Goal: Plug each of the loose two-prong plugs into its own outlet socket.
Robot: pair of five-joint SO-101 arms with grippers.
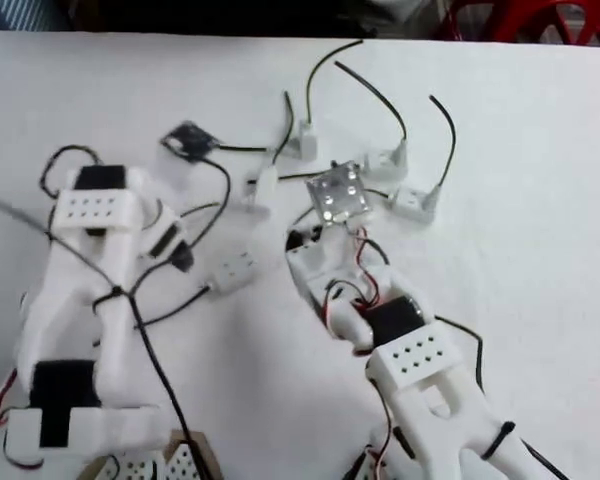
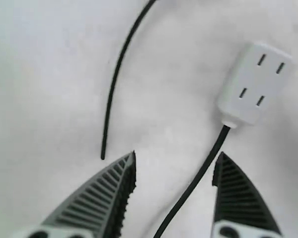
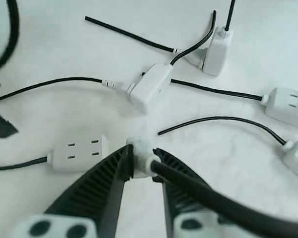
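My right gripper (image 3: 143, 157) is shut on a small white two-prong plug (image 3: 139, 148), whose black cord (image 3: 213, 198) trails back along the finger. Just beyond it lies a white outlet socket (image 3: 77, 153) with its slots facing up, a little apart from the plug. In the high view this socket (image 1: 235, 270) lies between the two arms. My left gripper (image 2: 176, 159) is open over the table, and the socket's black cord (image 2: 198, 178) runs between its fingers. The socket (image 2: 253, 82) itself lies a short way beyond the tips.
More white sockets and plugs on black cords lie scattered at the far middle of the table (image 1: 302, 143) (image 1: 385, 160) (image 1: 415, 203) (image 1: 263, 185). A grey square block (image 1: 338, 192) with bright spots is part of the right arm. A loose cord end (image 2: 103, 156) lies near my left finger.
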